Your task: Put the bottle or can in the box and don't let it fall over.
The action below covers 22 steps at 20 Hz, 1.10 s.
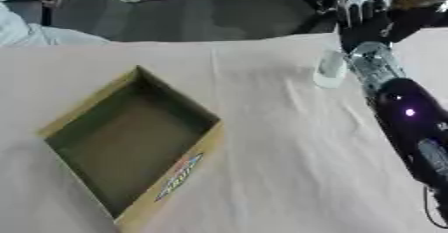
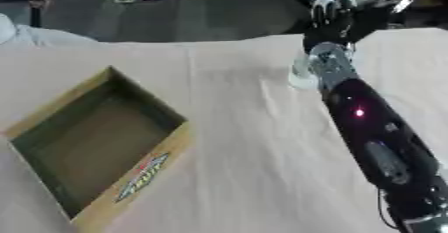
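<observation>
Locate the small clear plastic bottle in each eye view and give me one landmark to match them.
Left eye view: the small clear plastic bottle stands upright in the upper right, just left of the robot's right arm.
Right eye view: the same bottle sits upper right of centre, partly hidden behind that arm.
Shared landmark: the open brown cardboard box at lower left, with a coloured label on its near wall.

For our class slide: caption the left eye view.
Right robot hand reaches near a clear bottle at the table's far edge; open cardboard box waits.
</observation>
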{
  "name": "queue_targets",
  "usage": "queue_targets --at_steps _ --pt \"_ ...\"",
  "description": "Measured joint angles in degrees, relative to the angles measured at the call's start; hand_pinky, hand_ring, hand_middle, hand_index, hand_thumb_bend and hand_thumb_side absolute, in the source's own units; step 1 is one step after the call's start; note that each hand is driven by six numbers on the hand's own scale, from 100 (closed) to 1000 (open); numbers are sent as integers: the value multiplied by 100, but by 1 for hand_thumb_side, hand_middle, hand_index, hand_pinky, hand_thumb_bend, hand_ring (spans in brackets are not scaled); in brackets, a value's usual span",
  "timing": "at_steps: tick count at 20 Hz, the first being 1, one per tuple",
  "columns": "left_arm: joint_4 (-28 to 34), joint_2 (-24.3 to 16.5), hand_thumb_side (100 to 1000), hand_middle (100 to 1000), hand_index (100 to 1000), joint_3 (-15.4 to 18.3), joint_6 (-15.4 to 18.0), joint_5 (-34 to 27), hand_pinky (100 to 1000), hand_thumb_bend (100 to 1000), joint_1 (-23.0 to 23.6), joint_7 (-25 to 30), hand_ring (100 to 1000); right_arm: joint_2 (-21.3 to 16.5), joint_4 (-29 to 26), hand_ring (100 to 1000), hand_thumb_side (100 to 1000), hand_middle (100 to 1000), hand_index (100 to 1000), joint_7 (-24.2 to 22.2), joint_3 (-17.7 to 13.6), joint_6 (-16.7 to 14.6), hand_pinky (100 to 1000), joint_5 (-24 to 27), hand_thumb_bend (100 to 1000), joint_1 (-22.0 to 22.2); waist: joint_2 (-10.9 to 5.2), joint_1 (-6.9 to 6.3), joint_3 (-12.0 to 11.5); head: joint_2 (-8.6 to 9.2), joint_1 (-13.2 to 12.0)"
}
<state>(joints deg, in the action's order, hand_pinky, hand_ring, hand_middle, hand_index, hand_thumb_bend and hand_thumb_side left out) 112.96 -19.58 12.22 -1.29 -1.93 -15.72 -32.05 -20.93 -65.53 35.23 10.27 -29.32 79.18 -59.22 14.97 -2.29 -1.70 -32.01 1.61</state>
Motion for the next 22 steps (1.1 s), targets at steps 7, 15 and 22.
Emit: queue_targets --at_steps 7,15,22 --pt "6 0 830 731 894 0 0 -2 722 155 -30 0 788 -99 128 100 987 100 909 15 -2 -11 100 87 868 -109 37 5 -22 62 0" --pt "14 0 831 732 894 -1 1 -5 722 154 -54 2 789 -189 264 100 987 100 908 23 -1 -5 100 239 868 -214 113 14 -68 110 13" --pt "41 0 832 734 895 -2 -3 -7 725 153 -90 6 791 -236 282 100 987 100 906 7 0 4 100 348 868 -328 175 30 -112 171 60"
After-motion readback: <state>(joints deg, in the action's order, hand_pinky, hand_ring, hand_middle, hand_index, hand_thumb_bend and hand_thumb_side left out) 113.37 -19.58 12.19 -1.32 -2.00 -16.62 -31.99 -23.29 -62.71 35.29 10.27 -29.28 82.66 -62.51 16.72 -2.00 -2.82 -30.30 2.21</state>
